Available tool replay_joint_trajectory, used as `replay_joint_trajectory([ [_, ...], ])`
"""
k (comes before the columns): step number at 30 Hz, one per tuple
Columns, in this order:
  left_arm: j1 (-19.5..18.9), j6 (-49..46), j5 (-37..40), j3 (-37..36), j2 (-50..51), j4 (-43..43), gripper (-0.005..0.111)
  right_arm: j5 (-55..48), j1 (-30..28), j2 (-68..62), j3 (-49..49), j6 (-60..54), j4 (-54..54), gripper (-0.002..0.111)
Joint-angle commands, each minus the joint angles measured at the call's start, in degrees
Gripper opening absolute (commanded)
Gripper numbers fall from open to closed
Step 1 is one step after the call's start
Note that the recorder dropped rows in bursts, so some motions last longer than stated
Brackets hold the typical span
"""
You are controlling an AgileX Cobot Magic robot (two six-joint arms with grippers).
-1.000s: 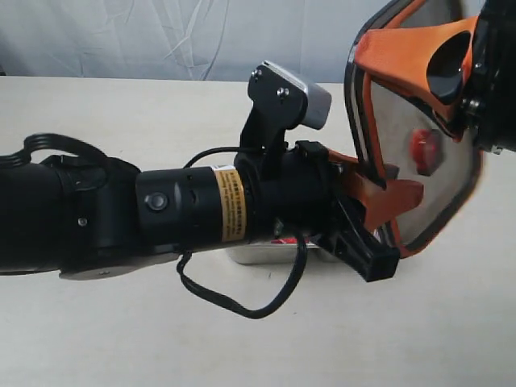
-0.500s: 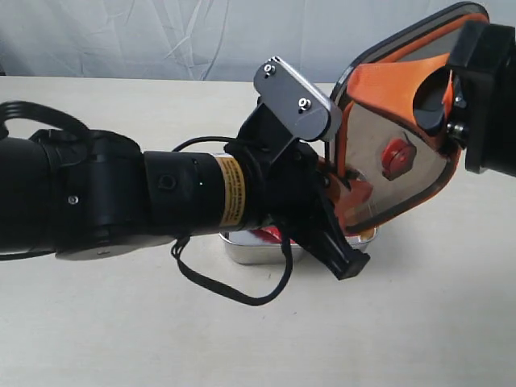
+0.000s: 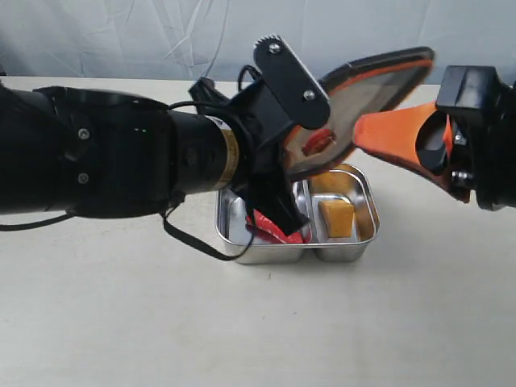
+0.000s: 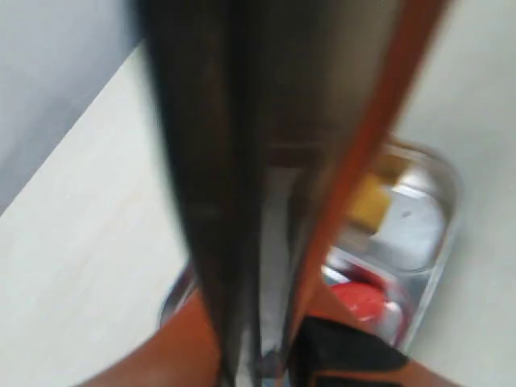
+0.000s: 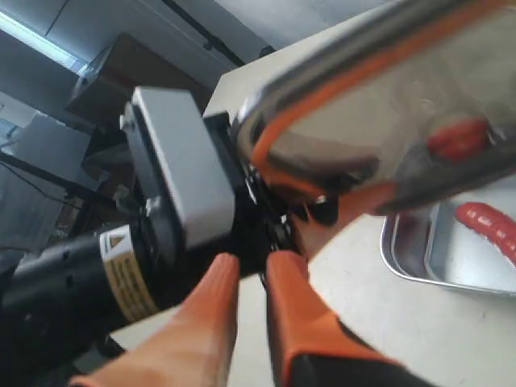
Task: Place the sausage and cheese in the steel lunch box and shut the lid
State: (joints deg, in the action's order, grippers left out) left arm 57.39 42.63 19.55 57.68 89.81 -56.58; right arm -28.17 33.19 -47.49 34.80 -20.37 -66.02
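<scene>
Upper centre, over the steel lunch box point(image 3: 339, 255), the lid point(image 3: 371, 81) looks stiff and slick to us; left gripper point(image 4: 260, 330) pinches its edge, wisely; right gripper point(image 5: 254, 270) near-closed, hold unclear.

The hand point(image 4: 258, 367) grips a dark, blurred lid point(image 4: 234, 161) edge-on. Beyond the hand, a lunch box point(image 4: 442, 211) holds cheese point(image 4: 367, 201) and a sausage point(image 4: 360, 300).

Shiny steel lunch box point(image 3: 364, 242), seemingly plastic lid point(image 3: 367, 87)
</scene>
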Motion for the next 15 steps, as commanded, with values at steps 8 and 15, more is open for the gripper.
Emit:
replay_joint_trajectory([
  [8, -0.27, 5.3, 7.77, 0.44, -2.51, -5.34, 0.0, 0.66, 0.1, 0.48, 0.36, 9.72, 6.17, 0.075],
  [15, -0.14, 5.3, 13.05, 0.44, -2.51, -8.41, 0.0, 12.25, 0.1, 0.48, 0.36, 17.48, 3.53, 0.052],
])
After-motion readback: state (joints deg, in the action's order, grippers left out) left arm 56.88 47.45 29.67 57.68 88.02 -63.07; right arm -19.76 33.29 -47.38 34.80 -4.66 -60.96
